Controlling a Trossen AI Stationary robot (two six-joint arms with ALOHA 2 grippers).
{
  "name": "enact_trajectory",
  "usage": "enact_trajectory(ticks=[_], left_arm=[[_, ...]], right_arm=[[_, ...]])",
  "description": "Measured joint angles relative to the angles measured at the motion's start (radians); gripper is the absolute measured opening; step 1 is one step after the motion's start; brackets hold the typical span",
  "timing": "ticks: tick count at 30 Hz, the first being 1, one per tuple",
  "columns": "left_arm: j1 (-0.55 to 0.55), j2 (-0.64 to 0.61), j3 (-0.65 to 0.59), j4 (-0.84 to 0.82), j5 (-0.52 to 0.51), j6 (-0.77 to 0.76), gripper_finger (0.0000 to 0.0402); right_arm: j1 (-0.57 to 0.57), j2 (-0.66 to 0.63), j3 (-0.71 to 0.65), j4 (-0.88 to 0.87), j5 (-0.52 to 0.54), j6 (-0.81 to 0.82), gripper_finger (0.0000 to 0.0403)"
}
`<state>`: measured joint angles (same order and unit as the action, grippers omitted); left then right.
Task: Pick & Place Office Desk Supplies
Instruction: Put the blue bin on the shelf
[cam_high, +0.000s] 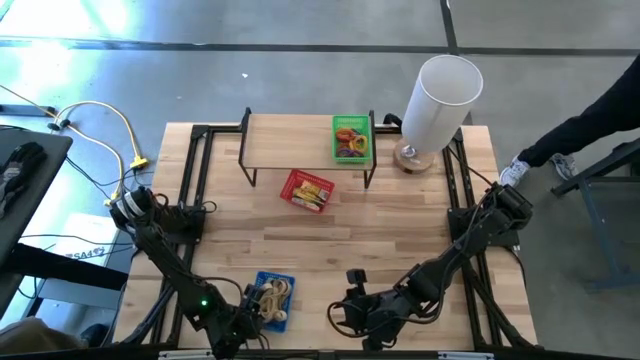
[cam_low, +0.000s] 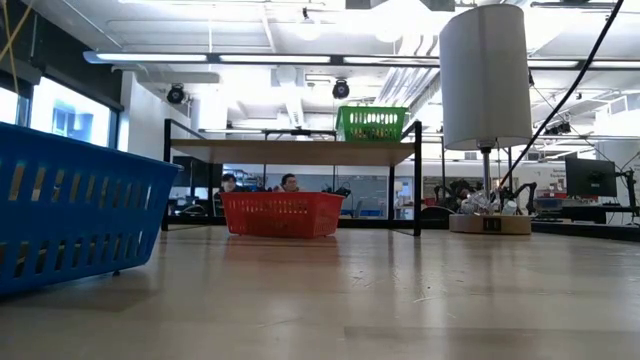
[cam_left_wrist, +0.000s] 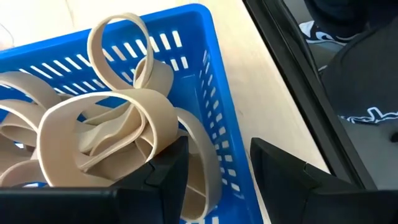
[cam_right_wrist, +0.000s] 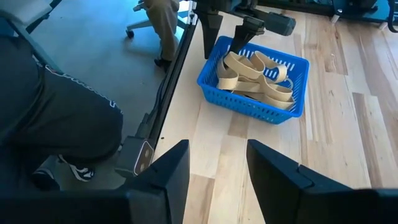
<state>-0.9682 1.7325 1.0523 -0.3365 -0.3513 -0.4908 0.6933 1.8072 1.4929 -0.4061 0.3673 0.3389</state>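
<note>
Two hands sit at the near edge: the left hand (cam_left_wrist: 214, 171), fingers spread, at the blue basket (cam_high: 262, 283) of tan bands (cam_left_wrist: 112, 124); the right hand (cam_right_wrist: 217, 168), also spread, beside it over bare surface (cam_high: 400, 230). Farther off, the red basket (cam_high: 307, 190), and a green basket (cam_high: 352, 138) holding seemingly coloured loops.

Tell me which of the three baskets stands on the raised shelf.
The green basket. It sits on the wooden shelf, while the red basket and the blue basket rest directly on the table.

Bright ceiling strips, floor glare, foreground blurry.
</note>
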Motion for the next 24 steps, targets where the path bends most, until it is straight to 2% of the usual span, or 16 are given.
enact_trajectory(ticks=[4,7,18,24], left_arm=[[0.000,0.000,0.000,0.001,0.001,0.000,0.0162],[-0.001,0.000,-0.002,-0.001,0.001,0.004,0.0142],[0.020,0.030,-0.002,0.012,0.045,0.006,0.0015],[0.014,0.010,-0.002,0.001,0.022,0.033,0.0004]], right_arm=[[0.000,0.000,0.000,0.000,0.000,-0.003,0.0148],[0.000,0.000,0.000,0.000,0.000,-0.003,0.0148],[0.000,0.000,0.000,0.000,0.000,-0.003,0.0148],[0.000,0.000,0.000,0.007,0.000,-0.004,0.0148]])
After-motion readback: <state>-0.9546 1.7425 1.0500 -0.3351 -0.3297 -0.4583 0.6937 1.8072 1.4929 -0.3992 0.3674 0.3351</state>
